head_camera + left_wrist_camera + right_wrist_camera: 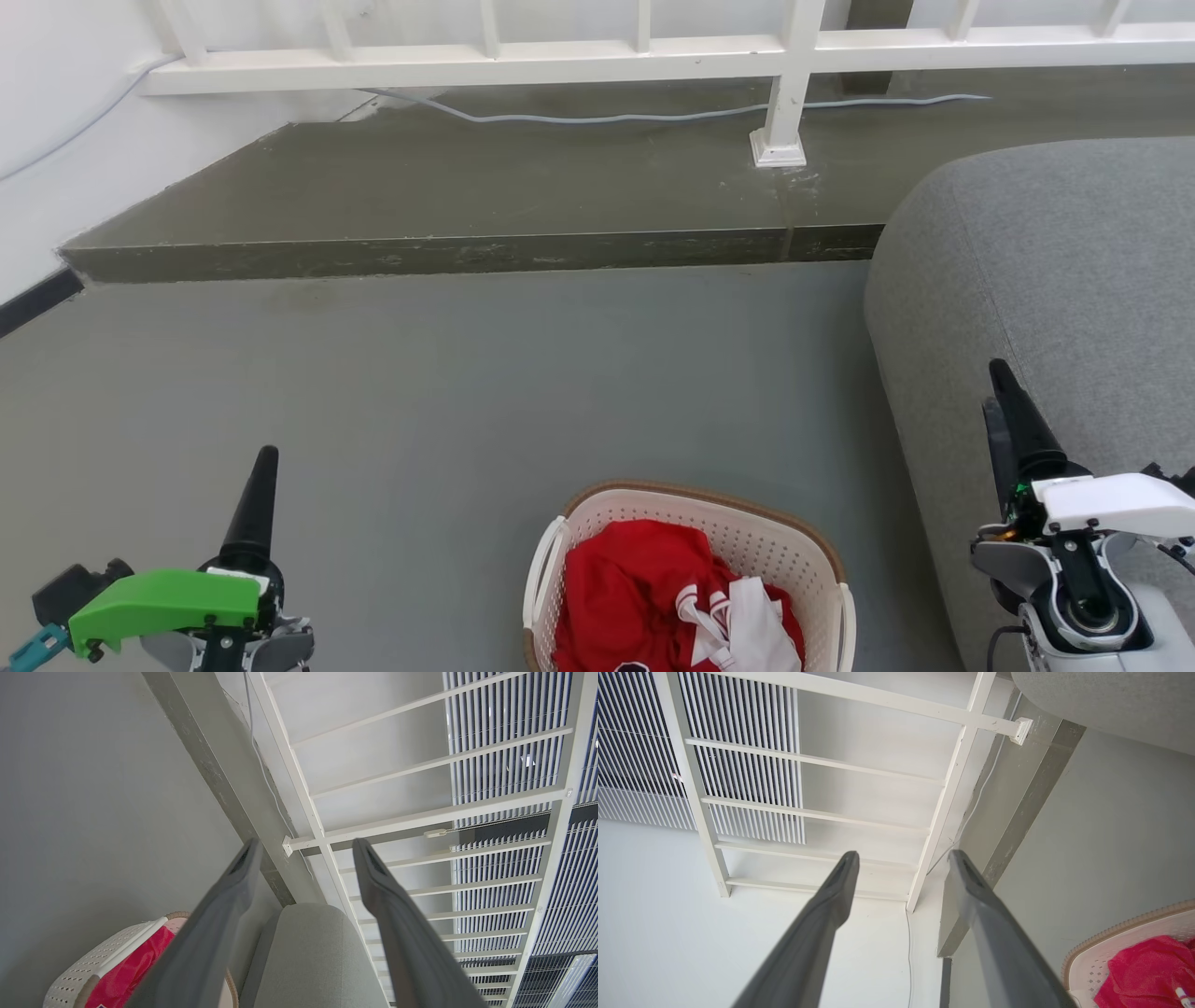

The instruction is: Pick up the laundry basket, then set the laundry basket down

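Standing on grey floor (pixel 467 392), bottom centre of head view, near grey sofa (pixel 1055 280): laundry basket (pixel 767 541), carrying red garment (pixel 639 583). Hovering left of basket, fingers spread apart, gripping nothing: left gripper (pixel 303 847). Hovering right of basket, seen against sofa, fingers likewise apart, empty: right gripper (pixel 901 856).

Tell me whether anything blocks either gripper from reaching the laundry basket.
Nothing visible does. Bare floor lies between the left gripper and the laundry basket. The right gripper hangs open by the sofa, whose edge sits close beside the basket, so that side looks tighter.
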Controlling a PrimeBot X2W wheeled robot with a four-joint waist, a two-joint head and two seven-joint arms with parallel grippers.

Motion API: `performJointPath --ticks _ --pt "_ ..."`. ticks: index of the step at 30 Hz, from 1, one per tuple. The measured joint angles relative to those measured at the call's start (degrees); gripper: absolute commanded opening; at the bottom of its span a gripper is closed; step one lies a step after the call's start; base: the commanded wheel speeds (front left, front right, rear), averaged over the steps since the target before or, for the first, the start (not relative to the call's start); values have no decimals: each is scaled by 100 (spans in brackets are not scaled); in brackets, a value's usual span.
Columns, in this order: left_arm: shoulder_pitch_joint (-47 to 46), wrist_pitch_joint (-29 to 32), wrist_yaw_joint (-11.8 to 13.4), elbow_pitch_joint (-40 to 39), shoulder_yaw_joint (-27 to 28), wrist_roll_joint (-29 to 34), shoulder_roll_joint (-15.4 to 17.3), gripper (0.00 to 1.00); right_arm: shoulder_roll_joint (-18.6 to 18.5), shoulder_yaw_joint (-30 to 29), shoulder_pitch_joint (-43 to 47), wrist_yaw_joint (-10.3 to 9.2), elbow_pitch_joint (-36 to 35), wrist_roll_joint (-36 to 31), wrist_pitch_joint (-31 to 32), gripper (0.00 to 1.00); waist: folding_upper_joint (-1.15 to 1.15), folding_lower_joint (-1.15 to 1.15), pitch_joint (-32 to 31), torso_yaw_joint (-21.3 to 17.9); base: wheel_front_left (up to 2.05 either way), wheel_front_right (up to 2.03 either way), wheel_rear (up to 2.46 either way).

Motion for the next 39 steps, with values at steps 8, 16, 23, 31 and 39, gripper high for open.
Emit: performJointPath --ticks 8,16,23,31,39 --pt "-1 -152 0 -15 -201 548 87 100 -127 287 -12 0 -46 -488 -174 100 0 0 3 -8 0 0 0" --pt "-7 -296 0 -78 -208 1269 138 100 -250 504 -64 2 -46 -1129 -334 100 0 0 -6 -17 0 0 0" --pt "-12 -421 77 -192 -227 2006 140 100 -274 558 -112 2 -83 -1718 -443 100 0 0 -18 -26 0 0 0" --pt "-13 -594 154 -282 -304 2711 122 100 -322 693 -183 2 -181 -2463 -597 100 0 0 -26 -32 0 0 0" --pt "-13 -756 194 -386 -399 3486 111 100 -347 812 -187 -2 -261 -3274 -784 100 0 0 -28 -29 0 0 0"
